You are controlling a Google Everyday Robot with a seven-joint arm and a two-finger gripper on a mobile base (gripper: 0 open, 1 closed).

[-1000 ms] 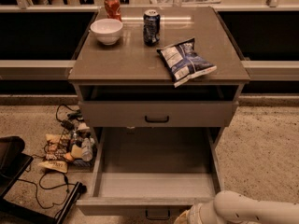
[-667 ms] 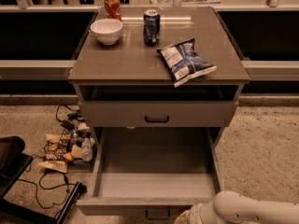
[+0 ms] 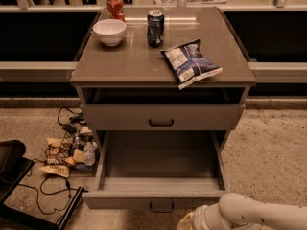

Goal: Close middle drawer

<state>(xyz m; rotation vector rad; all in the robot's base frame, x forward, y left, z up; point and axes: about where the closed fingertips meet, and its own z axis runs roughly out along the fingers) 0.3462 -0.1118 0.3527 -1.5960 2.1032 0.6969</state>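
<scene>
The middle drawer is pulled far out of the grey-brown cabinet and looks empty inside. Its flat front faces me, with a small dark bar handle at centre. The white arm comes in from the bottom right corner. My gripper is at the bottom edge of the view, just right of and below the drawer handle, and is largely cut off by the frame. The top drawer above stands slightly out, with its own dark handle.
On the cabinet top are a white bowl, a red can, a dark can and a blue chip bag. Snack packets and cables lie on the floor at left, beside a black object.
</scene>
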